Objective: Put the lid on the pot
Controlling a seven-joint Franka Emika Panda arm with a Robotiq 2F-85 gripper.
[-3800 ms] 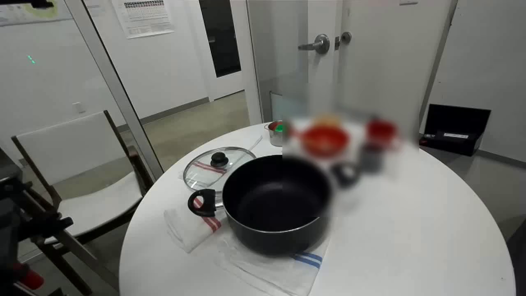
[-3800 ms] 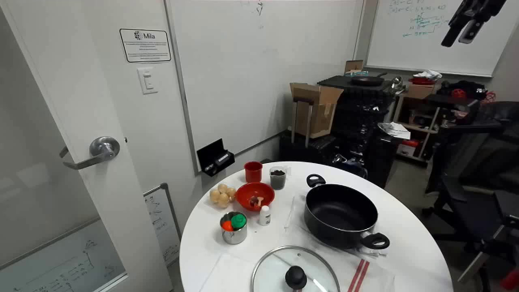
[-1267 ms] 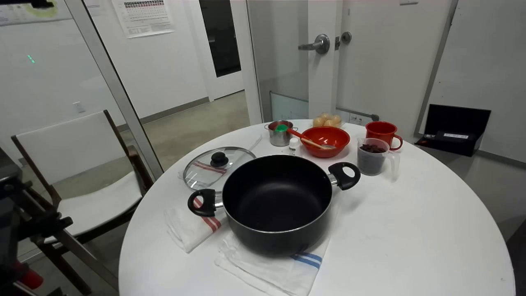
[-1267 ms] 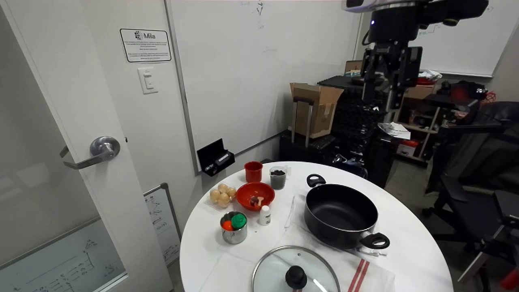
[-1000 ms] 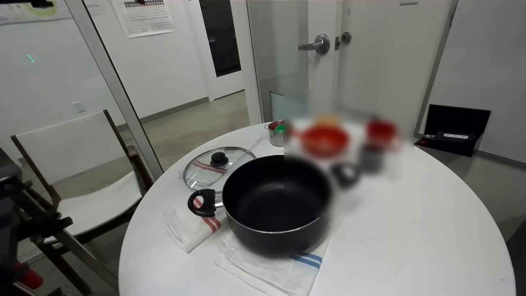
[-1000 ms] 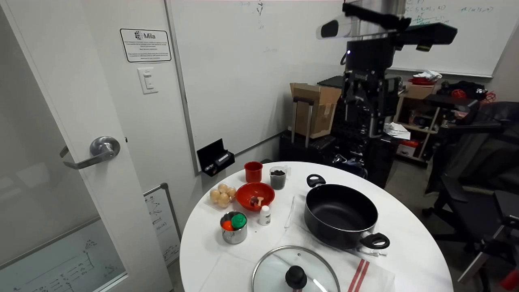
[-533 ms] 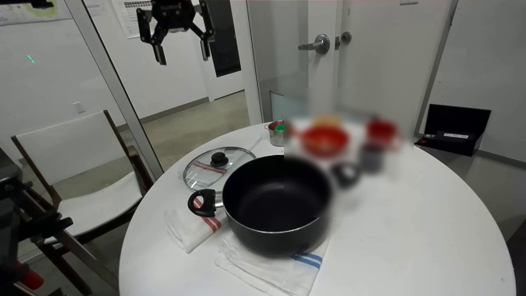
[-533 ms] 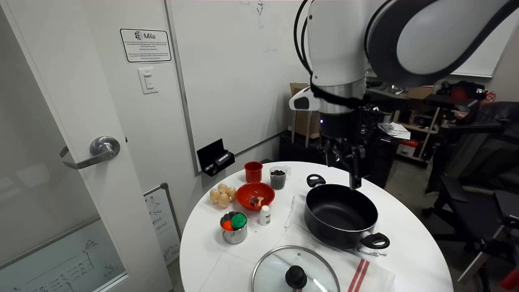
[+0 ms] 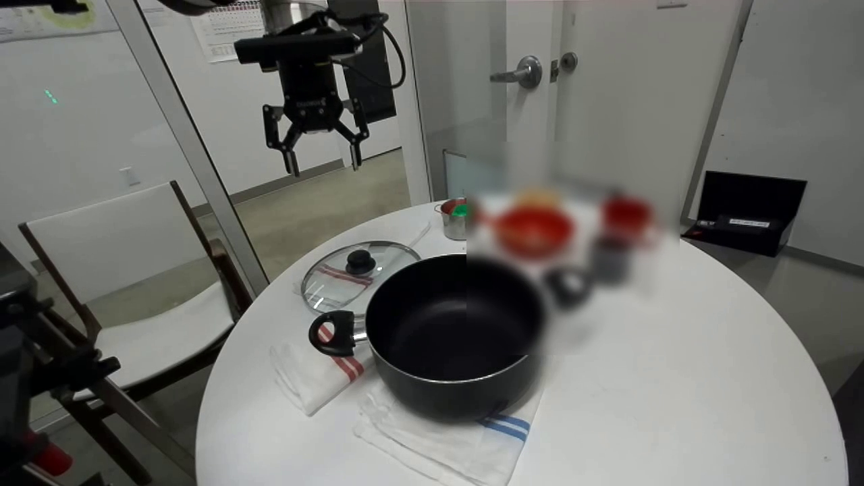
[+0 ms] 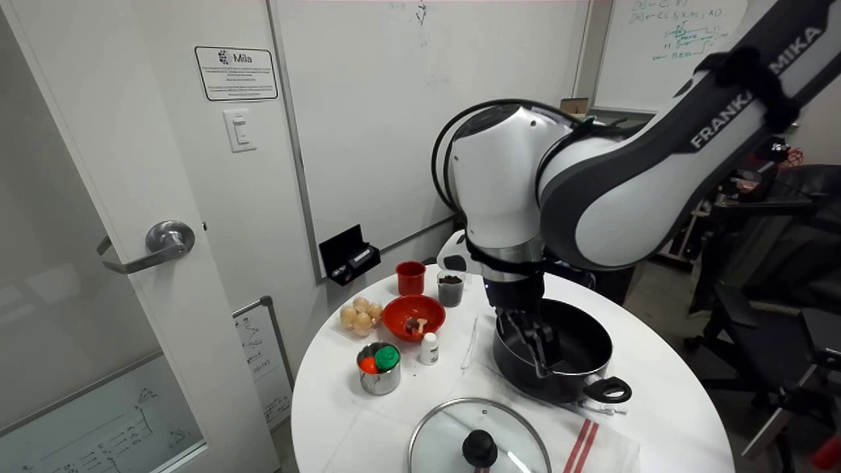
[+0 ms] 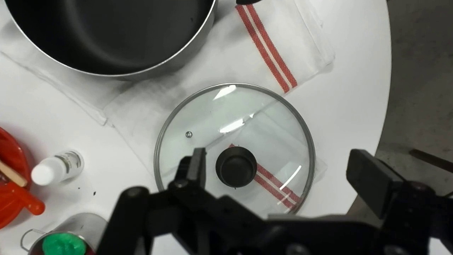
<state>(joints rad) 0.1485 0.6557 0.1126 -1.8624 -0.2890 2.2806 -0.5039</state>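
The lid, clear glass with a metal rim and black knob, lies flat on a cloth in both exterior views (image 9: 337,280) (image 10: 450,437) and the wrist view (image 11: 226,106). The black pot (image 9: 432,391) stands uncovered beside it, also in the wrist view (image 11: 124,46). My gripper (image 9: 324,166) is open and empty, pointing down, well above the table and lid. In an exterior view the gripper (image 10: 532,351) hides part of the pot (image 10: 585,332). In the wrist view the knob (image 11: 236,167) shows between the fingers of the gripper (image 11: 277,170), nearer the left finger.
A red bowl (image 10: 414,315), metal cup (image 10: 380,381), white bottle (image 10: 429,349), red mug (image 10: 410,279) and measuring cup (image 10: 451,289) share the round table (image 9: 675,391). Striped towels (image 9: 439,432) lie under the pot. A chair (image 9: 135,256) stands beside the table.
The gripper has come into the first exterior view and moved down and over toward the lid, its fingers still apart. The lid and pot have not moved.
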